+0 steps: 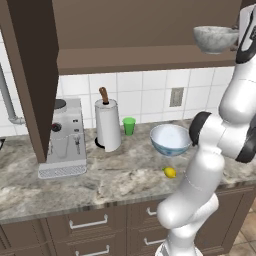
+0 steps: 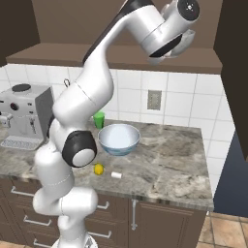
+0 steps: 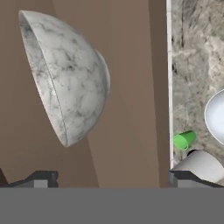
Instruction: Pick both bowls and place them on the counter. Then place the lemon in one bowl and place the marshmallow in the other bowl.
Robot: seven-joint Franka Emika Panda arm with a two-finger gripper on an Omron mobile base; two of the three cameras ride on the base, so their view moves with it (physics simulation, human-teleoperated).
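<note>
The grey-white marbled bowl rests high up on the open cabinet's shelf. My gripper is right beside it and open; its fingertips stand wide apart, short of the bowl, with nothing between them. The light-blue and white bowl stands upright on the counter. Just in front of that bowl lies the lemon. The marshmallow sits close to the lemon's right.
A green cup and a paper towel roll stand by the tiled wall. A coffee machine occupies the left of the counter. The opened cabinet door juts out at the left.
</note>
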